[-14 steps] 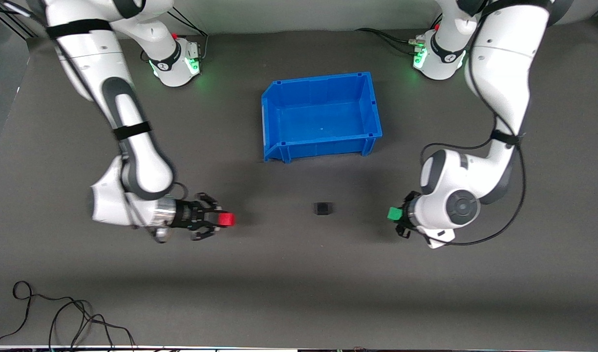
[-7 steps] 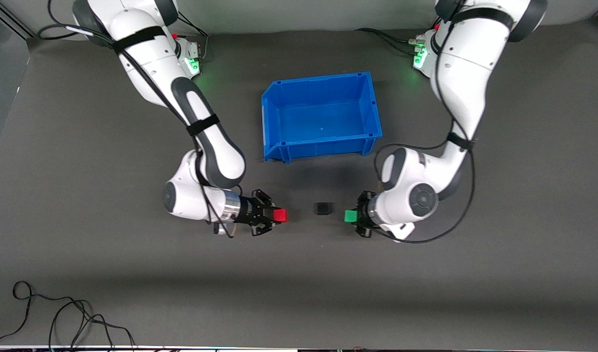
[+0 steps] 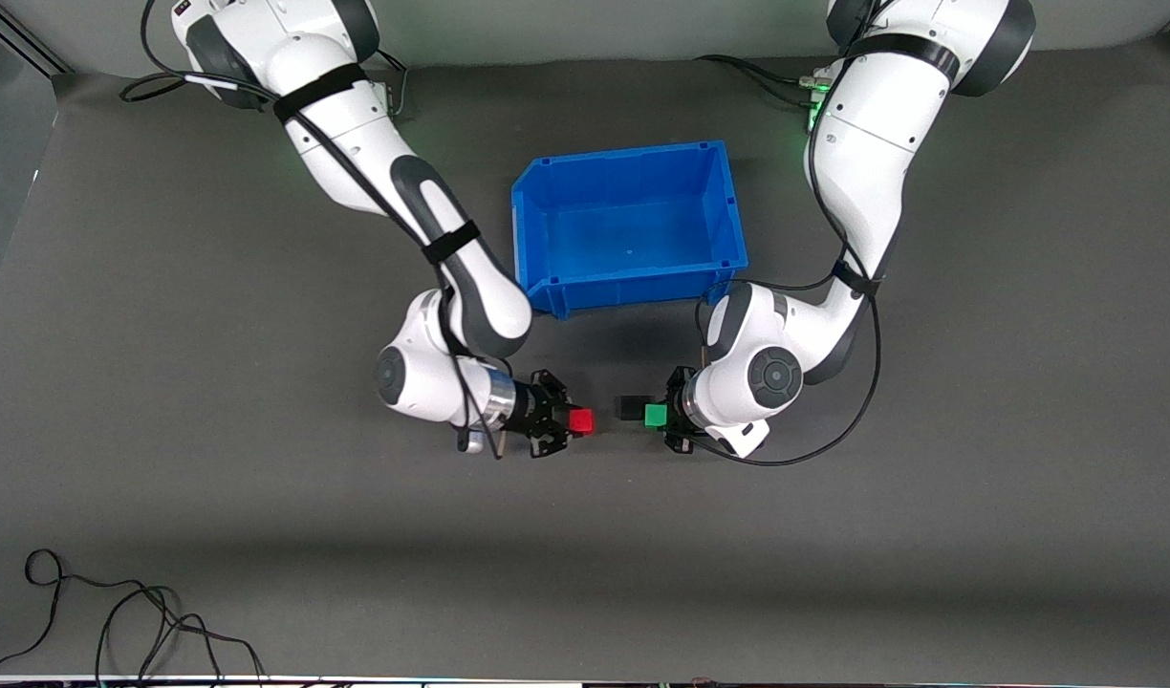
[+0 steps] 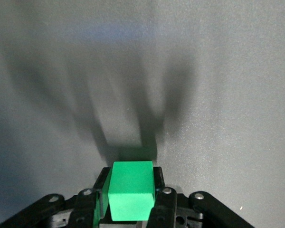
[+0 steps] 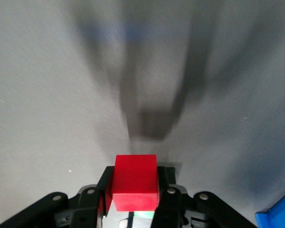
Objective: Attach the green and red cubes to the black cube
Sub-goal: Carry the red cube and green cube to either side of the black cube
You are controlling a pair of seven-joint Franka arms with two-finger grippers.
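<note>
The black cube (image 3: pixel 628 408) lies on the grey mat, nearer to the front camera than the blue bin. My left gripper (image 3: pixel 656 417) is shut on the green cube (image 3: pixel 655 415) and holds it low, close against the black cube's side toward the left arm's end; I cannot tell if they touch. My right gripper (image 3: pixel 579 421) is shut on the red cube (image 3: pixel 580 420), a short gap from the black cube's other side. The left wrist view shows the green cube (image 4: pixel 131 190) between the fingers, the right wrist view the red cube (image 5: pixel 135 181). The black cube shows in neither wrist view.
An empty blue bin (image 3: pixel 532 205) stands at the table's middle, farther from the front camera than the cubes. A loose black cable (image 3: pixel 117 621) lies near the front edge at the right arm's end.
Both arms have swung inward toward the black cube, each carrying its cube. The green cube has closed up to the black cube; the red cube has come within a short gap.
</note>
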